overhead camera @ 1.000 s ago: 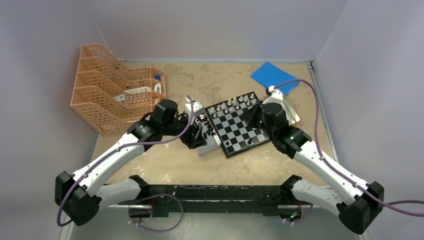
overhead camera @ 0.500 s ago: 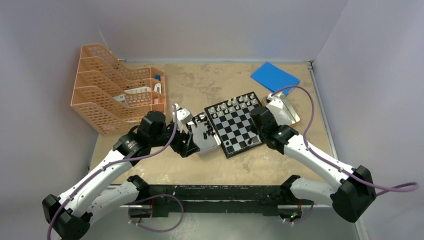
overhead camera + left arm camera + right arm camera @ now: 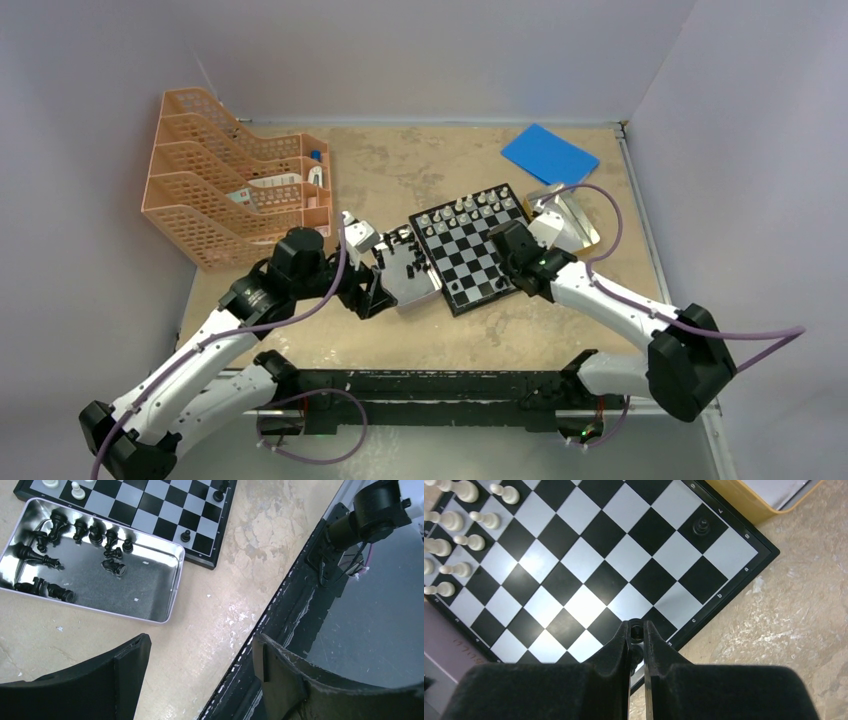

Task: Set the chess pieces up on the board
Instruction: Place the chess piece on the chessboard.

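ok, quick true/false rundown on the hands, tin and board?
1. The right hand is shut on a black piece. True.
2. The left hand grips a piece. False: it is open and empty.
3. The tin holds black pieces. True.
4. The board has no white pieces. False: they stand in two rows along one edge.
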Robot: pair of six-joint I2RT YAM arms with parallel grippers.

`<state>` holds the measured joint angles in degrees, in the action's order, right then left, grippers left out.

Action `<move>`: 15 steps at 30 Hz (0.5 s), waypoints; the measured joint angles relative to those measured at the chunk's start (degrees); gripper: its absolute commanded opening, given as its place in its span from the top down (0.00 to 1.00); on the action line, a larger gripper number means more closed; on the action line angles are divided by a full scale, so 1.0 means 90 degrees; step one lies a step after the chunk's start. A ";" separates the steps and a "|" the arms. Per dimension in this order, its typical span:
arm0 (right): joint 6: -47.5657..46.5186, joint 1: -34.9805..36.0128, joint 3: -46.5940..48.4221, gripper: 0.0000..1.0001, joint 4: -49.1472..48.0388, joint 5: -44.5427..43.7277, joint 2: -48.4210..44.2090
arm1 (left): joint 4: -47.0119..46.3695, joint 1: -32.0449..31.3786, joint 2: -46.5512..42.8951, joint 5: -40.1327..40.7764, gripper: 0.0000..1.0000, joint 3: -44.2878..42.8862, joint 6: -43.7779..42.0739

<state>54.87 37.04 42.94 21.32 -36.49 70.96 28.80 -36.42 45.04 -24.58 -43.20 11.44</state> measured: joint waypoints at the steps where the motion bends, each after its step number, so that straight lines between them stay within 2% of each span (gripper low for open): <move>1: 0.0083 -0.0005 -0.0005 0.95 0.0029 -0.0007 0.0039 | 0.0000 -0.0002 -0.0036 -0.0027 0.26 0.0000 -0.0002; 15: 0.1212 -0.0029 0.0010 0.95 0.0918 -0.0493 0.0593 | -0.0095 -0.0002 -0.0041 -0.0726 0.26 0.0002 -0.0010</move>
<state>65.78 36.77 43.03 29.58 -40.93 76.29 27.94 -36.45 44.66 -31.11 -43.18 11.35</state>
